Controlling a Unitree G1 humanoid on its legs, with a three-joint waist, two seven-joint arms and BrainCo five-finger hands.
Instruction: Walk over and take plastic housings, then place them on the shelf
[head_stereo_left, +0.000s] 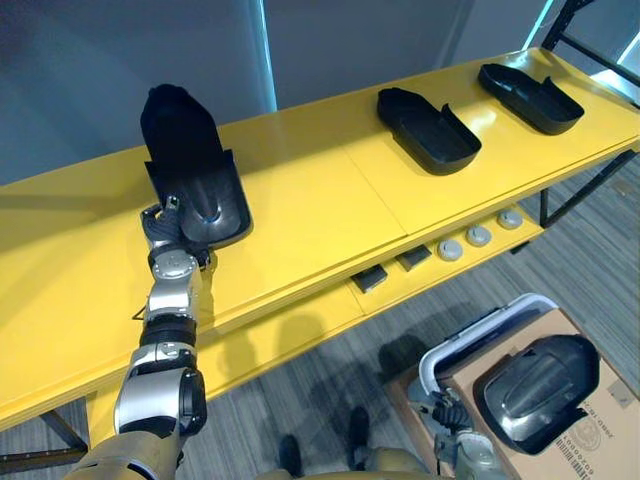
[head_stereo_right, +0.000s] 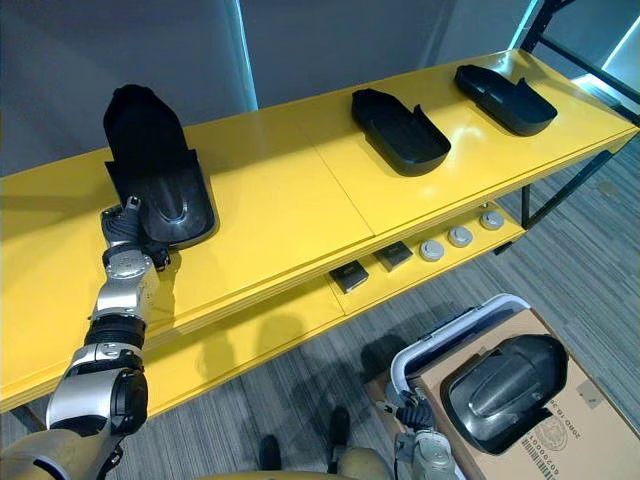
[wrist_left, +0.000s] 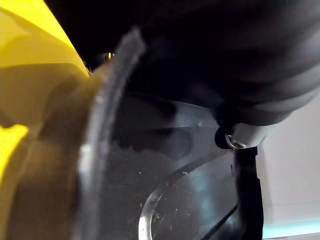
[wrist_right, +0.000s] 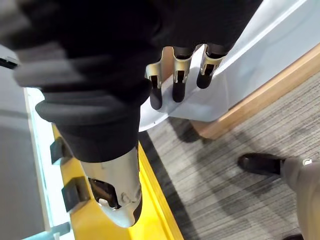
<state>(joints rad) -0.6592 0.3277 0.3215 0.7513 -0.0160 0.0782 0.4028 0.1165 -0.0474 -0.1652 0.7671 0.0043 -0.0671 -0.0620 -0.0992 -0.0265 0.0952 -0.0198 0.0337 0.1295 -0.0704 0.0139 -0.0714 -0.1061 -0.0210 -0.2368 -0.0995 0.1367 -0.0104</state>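
A black plastic housing is tilted up over the yellow shelf towards its left end. My left hand is against the housing's near end, and the left wrist view shows the housing's rim very close. Two more housings rest further right on the shelf. Another housing sits on a cardboard box at the lower right. My right hand hangs low beside that box with relaxed fingers and holds nothing.
A white rounded frame borders the box. On the shelf's lower ledge lie two small black blocks and three round silver discs. A black metal rack stands at the far right. Grey carpet lies below.
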